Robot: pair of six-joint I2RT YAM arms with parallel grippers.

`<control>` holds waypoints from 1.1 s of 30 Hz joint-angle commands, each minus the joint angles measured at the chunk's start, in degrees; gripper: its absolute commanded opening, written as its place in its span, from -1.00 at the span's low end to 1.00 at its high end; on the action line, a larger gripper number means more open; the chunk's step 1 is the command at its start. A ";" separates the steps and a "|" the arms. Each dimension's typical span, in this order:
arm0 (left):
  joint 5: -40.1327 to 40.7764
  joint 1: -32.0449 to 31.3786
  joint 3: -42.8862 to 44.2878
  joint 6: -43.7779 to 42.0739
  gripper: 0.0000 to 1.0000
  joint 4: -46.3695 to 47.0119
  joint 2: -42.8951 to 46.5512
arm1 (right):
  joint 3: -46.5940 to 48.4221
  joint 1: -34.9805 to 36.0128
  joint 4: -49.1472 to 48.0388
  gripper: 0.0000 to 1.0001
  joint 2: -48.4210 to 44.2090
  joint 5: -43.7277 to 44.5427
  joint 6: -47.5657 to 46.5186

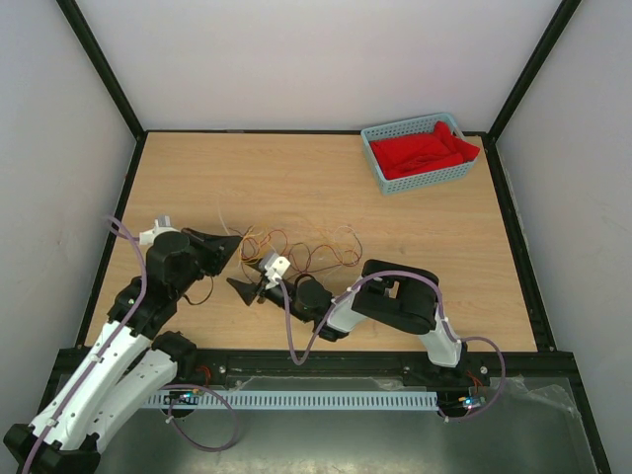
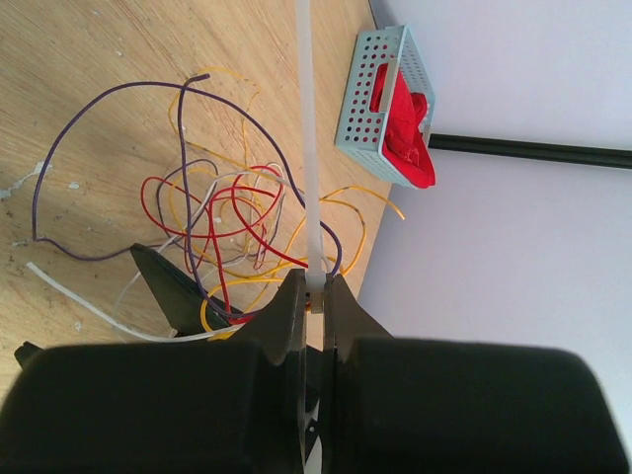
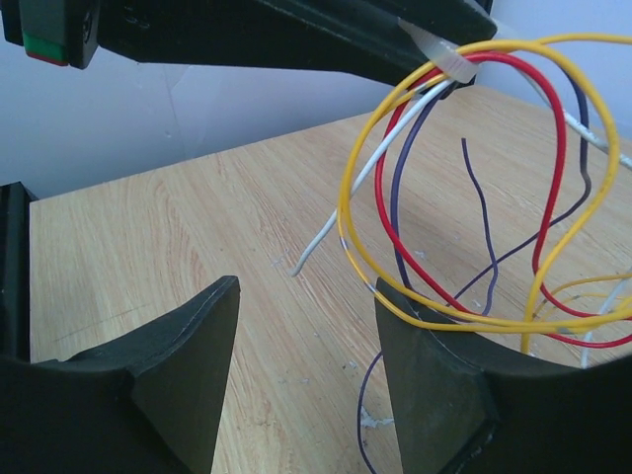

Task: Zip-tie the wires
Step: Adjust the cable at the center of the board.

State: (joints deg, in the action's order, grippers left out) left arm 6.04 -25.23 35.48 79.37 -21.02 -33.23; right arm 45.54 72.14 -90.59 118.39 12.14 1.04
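**Left gripper pinched on zip tie, wires looped beside spread right gripper**

Left gripper (image 2: 316, 288), filling the bottom of its own wrist view, was pressed together on a white zip tie (image 2: 308, 148) as I watched from the remote console. The strap ran straight away from the fingertips, across the tangle of wires (image 2: 227, 217). Those thin strands, red, yellow-orange, purple and pale grey, curled loosely on the wooden table (image 1: 395, 257) just beyond the clamped fingers. One purple strand arced out well to the side of the rest.

From overhead I saw the wires spread across the middle of the table. The left gripper's tip was at the tangle's left edge, and the right gripper (image 1: 245, 288) sat just on its near side.

The right wrist camera showed that gripper's two black fingers (image 3: 188, 365) standing well apart with a white strand's end and a purple strand showing between them against the wood. A raised loop of yellow, red, purple and white strands hung from the tip of the left gripper, which crossed the top of that view. The loop dropped beside the right-hand finger, and its yellow strand crossed in front of that finger. I could not tell whether they touched. A pale strap showed where the strands gathered at the left gripper's tip; whether it circled the bundle, I could not tell.

Well apart from all this, a light blue basket (image 1: 434, 181) holding a red cloth (image 1: 425, 150) sat in the table's far right corner.
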 commanded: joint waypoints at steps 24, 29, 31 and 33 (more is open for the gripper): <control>3.65 -1.31 -0.33 -1.47 -1.00 1.40 1.06 | 1.16 0.40 -16.39 -0.95 -1.24 0.35 2.09; 4.22 -1.31 2.28 -4.23 -1.00 1.12 -0.62 | -2.28 0.51 -16.39 -1.00 -2.08 -2.17 2.91; 4.21 -1.24 3.00 -5.27 -1.00 1.11 -1.26 | -3.82 0.66 -16.38 -1.00 -2.06 -2.74 3.00; 4.23 -1.29 3.55 -5.98 -1.00 1.11 -1.60 | -5.18 0.81 -16.38 -1.00 -2.03 -2.86 3.36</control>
State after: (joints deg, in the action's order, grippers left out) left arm 9.13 -26.35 36.03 76.25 -21.34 -34.33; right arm 42.74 72.20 -90.78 118.28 11.07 2.92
